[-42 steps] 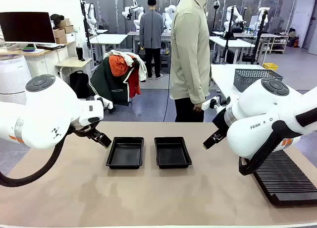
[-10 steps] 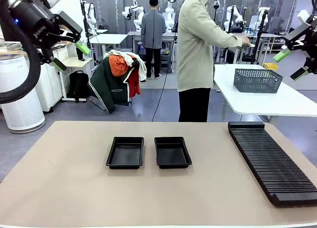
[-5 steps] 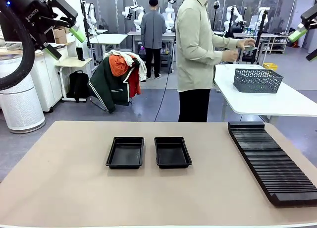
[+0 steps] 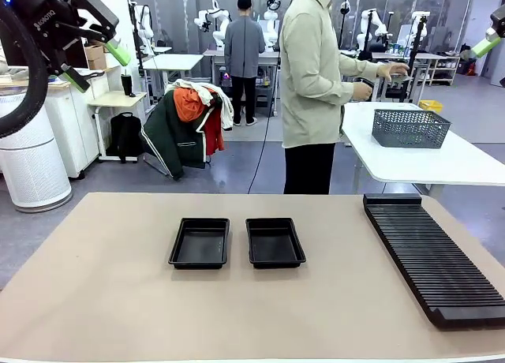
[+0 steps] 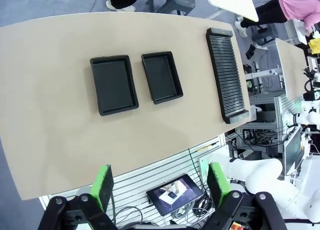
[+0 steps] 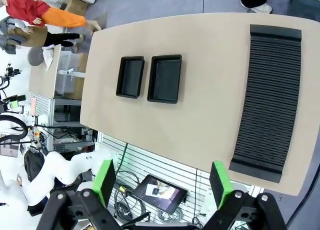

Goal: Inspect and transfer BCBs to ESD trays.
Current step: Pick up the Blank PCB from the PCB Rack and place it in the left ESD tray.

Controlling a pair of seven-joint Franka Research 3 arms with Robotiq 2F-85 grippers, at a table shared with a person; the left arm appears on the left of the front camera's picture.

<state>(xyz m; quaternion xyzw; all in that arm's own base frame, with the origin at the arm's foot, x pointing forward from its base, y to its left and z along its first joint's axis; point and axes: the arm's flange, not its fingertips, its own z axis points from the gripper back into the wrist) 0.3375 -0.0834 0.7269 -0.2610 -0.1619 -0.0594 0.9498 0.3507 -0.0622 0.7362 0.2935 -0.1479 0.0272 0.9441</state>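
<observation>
The left gripper is hovering high at far left, jaws spread; the right gripper, high at far right, is spread too. The ESD trays are lying side by side mid-table.

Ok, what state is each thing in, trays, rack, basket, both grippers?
Left shallow black plastic tray, empty.
Right shallow black plastic tray, empty.
Long black ribbed rack, slots empty.
Grey wire mesh basket, upright, contents unclear.
Left gripper, fingers open, holding nothing.
Right gripper, fingers open, holding nothing.
</observation>
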